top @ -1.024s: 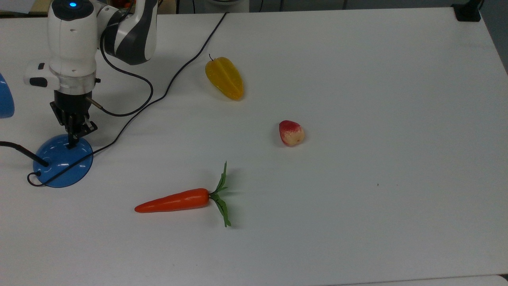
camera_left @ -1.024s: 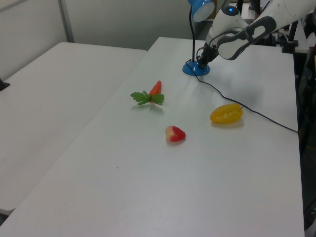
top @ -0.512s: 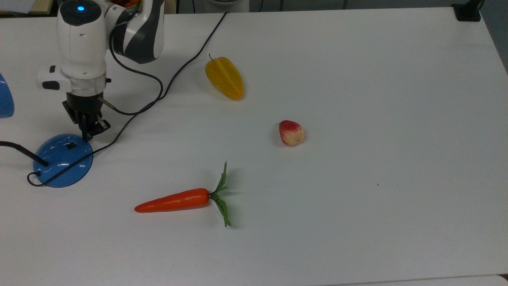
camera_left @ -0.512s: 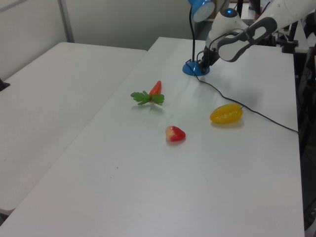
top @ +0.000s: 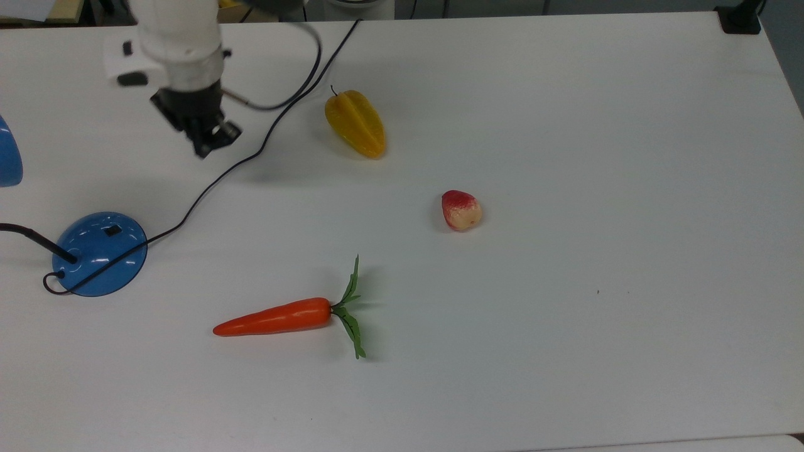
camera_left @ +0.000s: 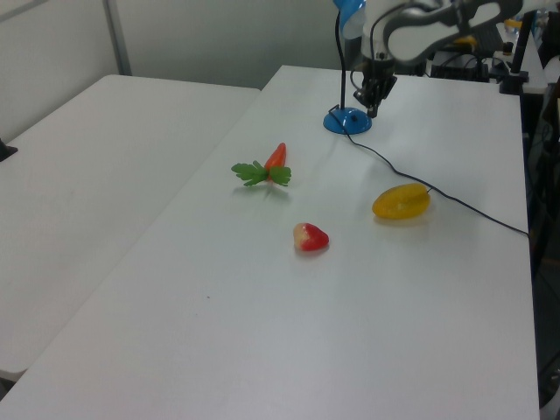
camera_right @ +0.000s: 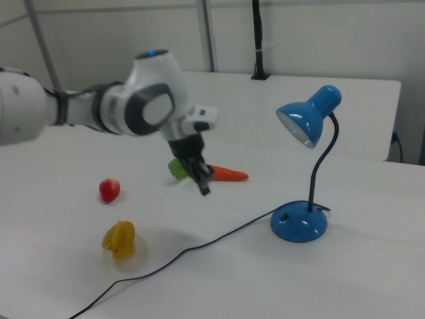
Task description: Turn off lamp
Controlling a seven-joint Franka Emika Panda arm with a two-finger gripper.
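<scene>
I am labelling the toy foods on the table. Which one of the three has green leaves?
The carrot: orange, with green leaves at its thick end. The yellow starfruit and the red-and-cream fruit have none.

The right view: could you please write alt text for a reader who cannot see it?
A blue desk lamp with a black gooseneck stands on a white table, its black cord trailing away. A white robot arm's black gripper hangs in the air apart from it, near an orange carrot.
</scene>
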